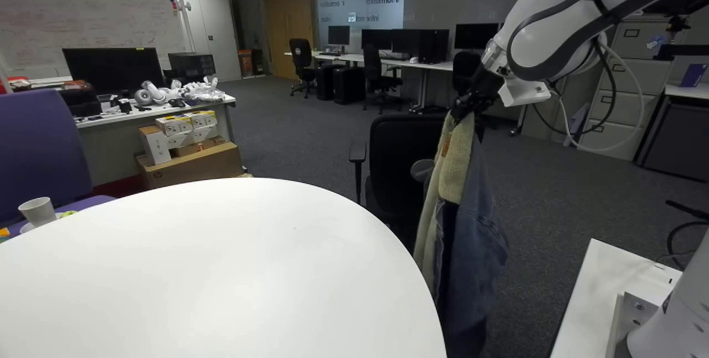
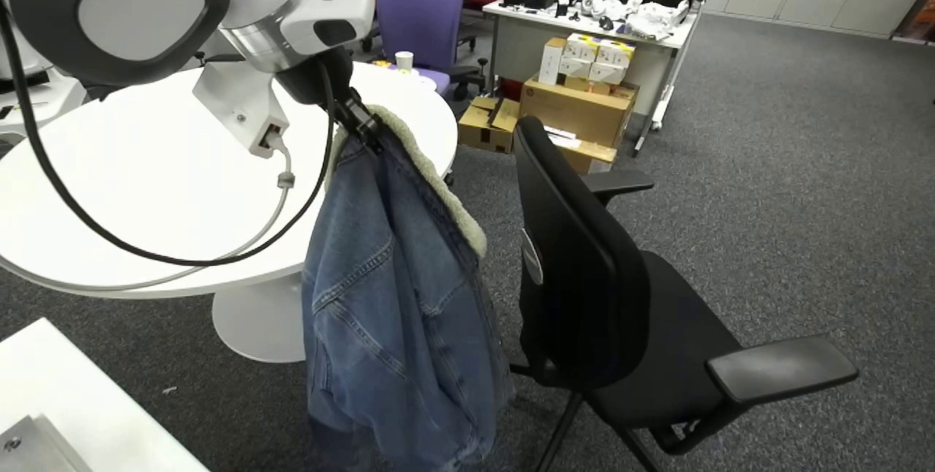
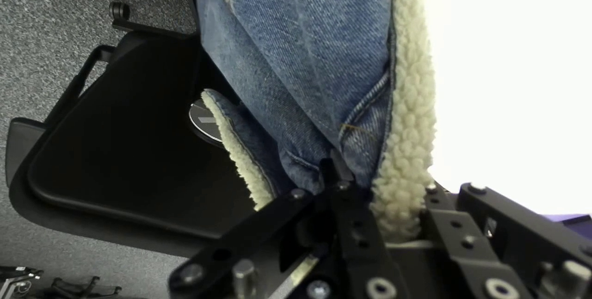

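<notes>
A blue denim jacket (image 2: 398, 297) with cream fleece lining (image 1: 457, 167) hangs from my gripper (image 2: 371, 137). In both exterior views the jaws are closed on the upper part of the garment, and it drapes straight down beside the round white table. Seen from the wrist, denim (image 3: 305, 49) fills the middle, and a thick fleece edge (image 3: 411, 118) passes between the fingers, partly hiding the right one. The left finger (image 3: 340, 167) presses against folded denim. A black office chair (image 2: 584, 260) stands close by, its backrest towards the jacket, with the jacket overlapping it in that view.
The round white table (image 1: 221, 269) borders the jacket on one side. My arm's base stands on a white bench (image 1: 615, 275). A purple chair (image 2: 420, 12) carries a white cup (image 2: 404, 60). Cardboard boxes (image 2: 573, 110) sit below a cluttered desk. Loose cables (image 2: 197, 261) loop from the arm.
</notes>
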Controlling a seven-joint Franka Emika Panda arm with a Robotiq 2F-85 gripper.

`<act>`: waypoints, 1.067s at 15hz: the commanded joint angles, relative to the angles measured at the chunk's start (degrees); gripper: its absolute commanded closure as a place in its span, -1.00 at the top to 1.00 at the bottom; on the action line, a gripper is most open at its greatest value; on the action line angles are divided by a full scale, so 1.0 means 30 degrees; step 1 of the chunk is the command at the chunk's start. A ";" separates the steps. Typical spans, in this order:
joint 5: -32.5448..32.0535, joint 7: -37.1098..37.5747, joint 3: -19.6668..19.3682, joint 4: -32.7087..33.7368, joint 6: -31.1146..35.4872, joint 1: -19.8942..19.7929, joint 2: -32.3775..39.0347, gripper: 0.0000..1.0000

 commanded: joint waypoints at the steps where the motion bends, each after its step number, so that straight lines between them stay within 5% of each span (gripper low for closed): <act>1: 0.0339 -0.0237 0.0404 0.0025 -0.0061 -0.0359 0.0005 -0.77; 3: 0.0206 0.0087 0.0657 0.0142 0.0120 -0.0408 0.0045 -0.94; 11: 0.3316 0.6617 0.2048 0.3194 -0.2612 -0.0301 0.1855 -0.94; 16: 0.3310 1.0571 0.2283 0.5691 -0.3899 -0.1153 0.2725 -0.94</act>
